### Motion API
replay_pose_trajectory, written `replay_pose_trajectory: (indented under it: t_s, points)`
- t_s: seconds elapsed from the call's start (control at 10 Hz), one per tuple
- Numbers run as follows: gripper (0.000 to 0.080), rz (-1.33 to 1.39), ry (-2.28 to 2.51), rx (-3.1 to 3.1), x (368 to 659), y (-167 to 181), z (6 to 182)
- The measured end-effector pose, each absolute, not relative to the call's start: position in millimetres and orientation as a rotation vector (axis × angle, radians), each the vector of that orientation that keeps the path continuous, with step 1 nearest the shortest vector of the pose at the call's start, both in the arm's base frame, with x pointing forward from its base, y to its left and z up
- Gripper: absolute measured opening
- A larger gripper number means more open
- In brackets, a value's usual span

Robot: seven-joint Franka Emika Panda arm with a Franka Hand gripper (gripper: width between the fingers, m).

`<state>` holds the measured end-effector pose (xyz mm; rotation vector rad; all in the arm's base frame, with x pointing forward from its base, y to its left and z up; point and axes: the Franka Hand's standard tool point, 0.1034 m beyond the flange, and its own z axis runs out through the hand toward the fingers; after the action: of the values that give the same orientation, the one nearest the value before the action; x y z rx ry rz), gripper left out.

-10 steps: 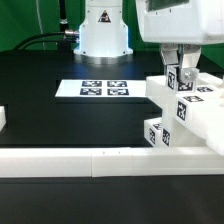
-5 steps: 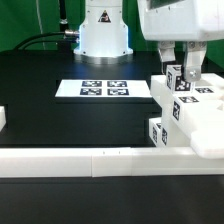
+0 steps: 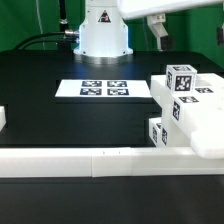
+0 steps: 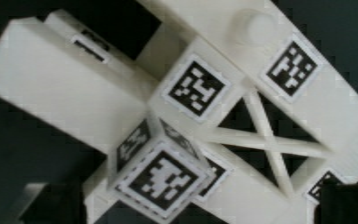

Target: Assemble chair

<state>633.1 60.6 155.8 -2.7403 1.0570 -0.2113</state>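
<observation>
The partly built white chair point(image 3: 188, 112) stands at the exterior view's right, behind the front rail. It is made of chunky slabs, and a square post point(image 3: 181, 78) with black-and-white tags stands upright on top. My gripper point(image 3: 172, 30) hangs open well above that post and touches nothing. Two dark fingers show below the hand. In the wrist view the chair point(image 4: 211, 120) fills the picture, showing its tagged post and a cross-braced panel. The gripper point(image 4: 190, 205) has its dark fingertips wide apart at the frame's edge, with nothing between them.
The marker board point(image 3: 103, 89) lies flat on the black table in the middle. A long low white rail point(image 3: 90, 160) runs along the front. A small white piece point(image 3: 3, 118) sits at the exterior view's left edge. The robot's base point(image 3: 103, 35) stands at the back.
The gripper, shut on the tagged post a second ago, has opened, let it go and risen straight up. The post stays upright on the chair.
</observation>
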Motion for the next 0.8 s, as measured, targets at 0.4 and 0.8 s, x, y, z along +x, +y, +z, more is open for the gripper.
replay_pose_trajectory:
  t_s: [0.4,0.8]
  points:
    - [0.0649,-0.235,0.770,-2.855,633,60,151.6]
    - [0.0649,-0.253,0.478,-2.966,620,95,166.4]
